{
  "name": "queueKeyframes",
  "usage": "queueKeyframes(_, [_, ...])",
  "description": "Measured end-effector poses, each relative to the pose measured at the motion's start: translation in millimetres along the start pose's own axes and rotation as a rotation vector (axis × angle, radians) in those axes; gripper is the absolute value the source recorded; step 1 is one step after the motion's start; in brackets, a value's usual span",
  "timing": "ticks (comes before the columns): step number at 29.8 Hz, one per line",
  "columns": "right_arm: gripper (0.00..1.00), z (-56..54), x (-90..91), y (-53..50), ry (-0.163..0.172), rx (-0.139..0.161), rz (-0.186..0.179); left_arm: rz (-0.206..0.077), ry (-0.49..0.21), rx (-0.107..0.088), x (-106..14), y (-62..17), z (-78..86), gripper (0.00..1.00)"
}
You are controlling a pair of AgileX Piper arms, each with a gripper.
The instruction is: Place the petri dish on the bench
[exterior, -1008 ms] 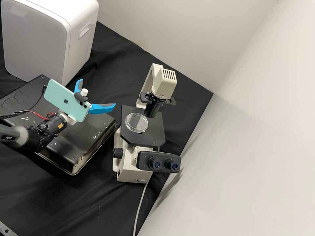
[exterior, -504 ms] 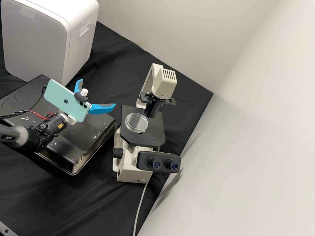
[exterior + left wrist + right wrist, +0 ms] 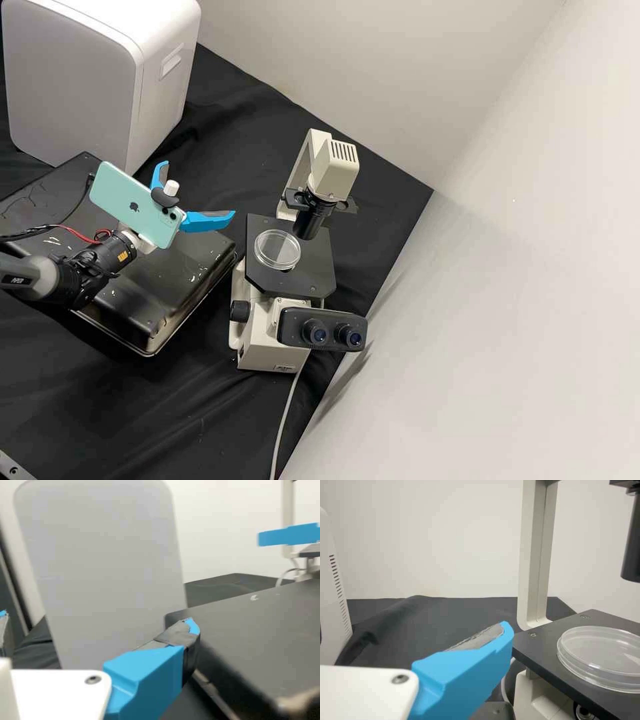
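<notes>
**A:** Anything different from half a second back?
**B:** No. The right end effector [image 3: 198,189] hangs where it was, blue fingers spread wide, holding nothing, just beside the microscope [image 3: 265,333]. The petri dish [image 3: 277,249] hasn't shifted: it lies flat on the black stage [image 3: 303,273].
**A:** The other one?
**B:** The left end effector [image 3: 96,620] is apart too and empty, near a black tray [image 3: 157,300] and a white cabinet [image 3: 87,73].
**A:** Any writing?
**B:** A small white mark on the arm [image 3: 40,277], too small to read.
**A:** Surroundings?
**B:** Black cloth over the tabletop [image 3: 100,413], plain pale walls [image 3: 413,87].
</notes>
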Motion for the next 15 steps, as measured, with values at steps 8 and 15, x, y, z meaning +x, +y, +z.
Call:
queueKeyframes(8, [1.0, 0.0, 0.0, 0.0, 0.0, 0.0, 0.0, -0.007, -0.056, -0.022, -5.8, 0.1, 10.5, 1.0])
queueKeyframes(15, [1.0, 0.0, 0.0, 0.0, 0.0, 0.0, 0.0, -0.013, -0.135, 0.009, -11.4, -0.6, 22.2, 1.0])
